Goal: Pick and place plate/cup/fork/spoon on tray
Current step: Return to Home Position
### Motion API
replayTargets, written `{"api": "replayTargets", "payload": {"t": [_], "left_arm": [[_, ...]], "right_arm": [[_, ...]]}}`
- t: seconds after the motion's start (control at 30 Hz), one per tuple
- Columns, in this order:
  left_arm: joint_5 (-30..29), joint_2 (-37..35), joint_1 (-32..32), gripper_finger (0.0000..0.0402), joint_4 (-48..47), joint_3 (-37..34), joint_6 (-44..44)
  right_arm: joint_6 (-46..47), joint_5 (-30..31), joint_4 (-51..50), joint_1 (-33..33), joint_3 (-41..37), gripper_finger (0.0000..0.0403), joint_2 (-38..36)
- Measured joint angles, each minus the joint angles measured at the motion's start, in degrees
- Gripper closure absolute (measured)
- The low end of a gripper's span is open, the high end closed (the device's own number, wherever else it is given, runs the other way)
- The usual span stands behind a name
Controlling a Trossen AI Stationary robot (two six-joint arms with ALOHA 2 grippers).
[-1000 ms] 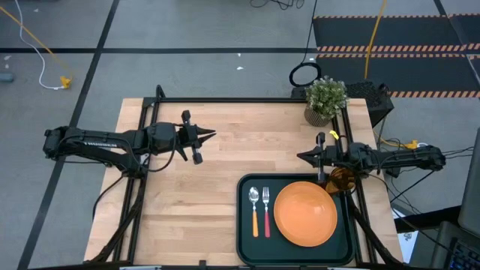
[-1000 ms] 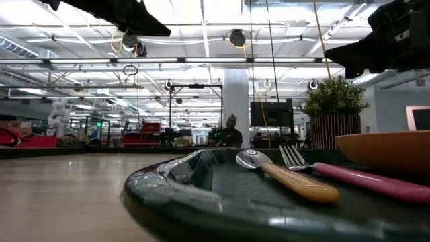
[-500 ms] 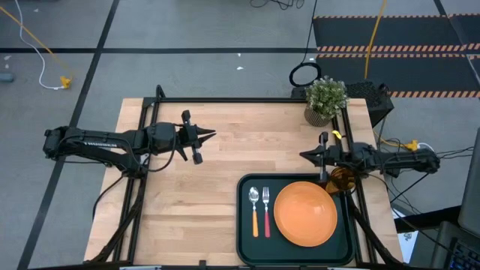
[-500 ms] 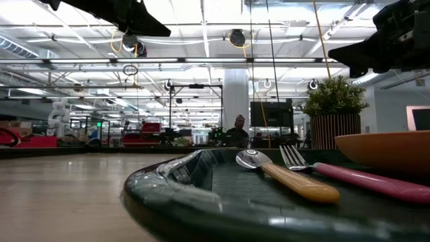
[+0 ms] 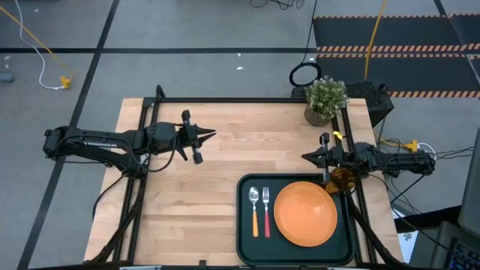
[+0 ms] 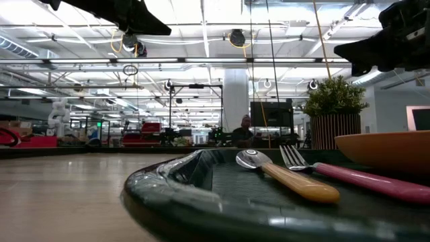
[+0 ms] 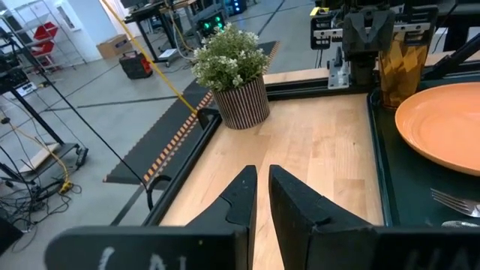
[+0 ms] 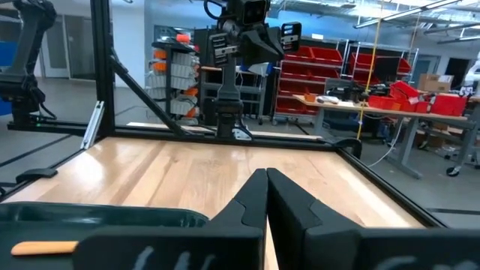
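High view gives us the tray (image 5: 244,225) holding spoon (image 5: 254,211), fork (image 5: 265,211) and plate (image 5: 305,214) side by side. The left wrist view shows us the cup (image 7: 395,71) plainly, at the tray's corner beside the plate. The right gripper (image 5: 304,157) has drawn back slightly since a second ago. It and the left gripper (image 5: 212,135) hang closed and empty above the table (image 5: 195,195).

The right gripper (image 5: 304,157) draws back a little toward the right edge of the table (image 5: 187,202). Behind, a person (image 6: 246,132) steps rightward.
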Motion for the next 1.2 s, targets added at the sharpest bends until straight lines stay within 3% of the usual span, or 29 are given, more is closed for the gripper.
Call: {"api": "replayTargets", "payload": {"t": [0.5,1.2], "left_arm": [[0.0,0.0,0.0,0.0362,0.0,0.0,-0.3],[-0.5,0.0,0.0,0.0362,0.0,0.0,-0.1]], "right_arm": [[0.2,1.3,-5.2,0.0,0.0,0.0403,0.0],[0.1,1.6,-2.6,0.0,-0.1,0.0403,0.2]]}}
